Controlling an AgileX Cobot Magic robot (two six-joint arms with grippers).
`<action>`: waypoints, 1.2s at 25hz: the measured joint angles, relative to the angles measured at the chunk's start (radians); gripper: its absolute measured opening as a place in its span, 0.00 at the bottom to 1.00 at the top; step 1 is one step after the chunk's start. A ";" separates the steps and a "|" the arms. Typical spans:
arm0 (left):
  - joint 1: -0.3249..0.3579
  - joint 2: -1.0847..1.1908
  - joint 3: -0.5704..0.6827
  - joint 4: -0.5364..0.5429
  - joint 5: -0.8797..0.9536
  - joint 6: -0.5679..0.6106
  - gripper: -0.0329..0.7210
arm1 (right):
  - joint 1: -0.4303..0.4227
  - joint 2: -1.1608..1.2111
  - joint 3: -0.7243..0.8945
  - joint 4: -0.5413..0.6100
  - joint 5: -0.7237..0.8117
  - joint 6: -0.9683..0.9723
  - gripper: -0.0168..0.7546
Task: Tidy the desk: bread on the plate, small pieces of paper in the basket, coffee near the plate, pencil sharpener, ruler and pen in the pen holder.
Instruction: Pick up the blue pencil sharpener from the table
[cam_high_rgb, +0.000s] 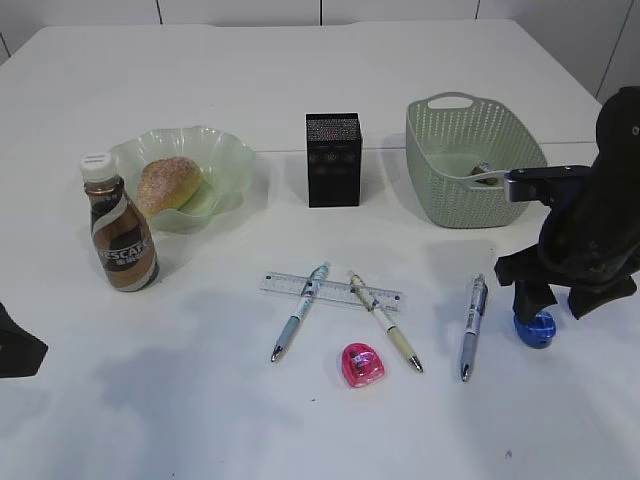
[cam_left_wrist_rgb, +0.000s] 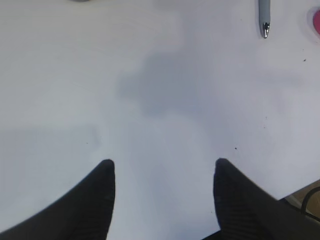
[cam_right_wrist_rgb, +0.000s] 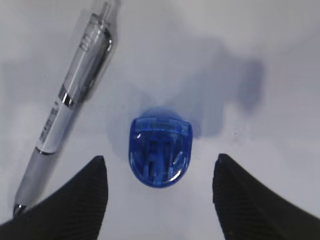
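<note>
A blue pencil sharpener (cam_high_rgb: 535, 329) (cam_right_wrist_rgb: 160, 151) lies on the white table. My right gripper (cam_high_rgb: 552, 298) (cam_right_wrist_rgb: 159, 167) is open just above it, one finger on each side, not touching. A silver pen (cam_high_rgb: 472, 323) (cam_right_wrist_rgb: 70, 117) lies left of it. Two more pens (cam_high_rgb: 299, 310) (cam_high_rgb: 385, 320) cross a clear ruler (cam_high_rgb: 330, 290). A pink sharpener (cam_high_rgb: 363, 364) lies in front. Bread (cam_high_rgb: 168, 183) sits on the green plate (cam_high_rgb: 235, 160). The coffee bottle (cam_high_rgb: 118, 226) stands beside the plate. The black pen holder (cam_high_rgb: 333, 159) stands mid-table. My left gripper (cam_left_wrist_rgb: 164, 167) is open and empty at the far left.
A green basket (cam_high_rgb: 440, 190) stands at the back right, with something small inside. The table's front edge runs close behind my left gripper. A pen tip (cam_left_wrist_rgb: 264, 20) and the pink sharpener's edge (cam_left_wrist_rgb: 316, 20) show at the top of the left wrist view.
</note>
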 joint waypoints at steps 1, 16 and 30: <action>0.000 0.000 0.000 0.000 0.000 0.000 0.62 | 0.000 0.005 -0.006 0.000 -0.005 0.002 0.69; 0.000 0.000 0.000 0.000 0.000 0.000 0.62 | 0.000 0.092 -0.045 0.005 -0.008 0.034 0.69; 0.000 0.000 0.000 0.000 0.000 0.000 0.62 | 0.000 0.140 -0.050 0.018 -0.029 0.035 0.69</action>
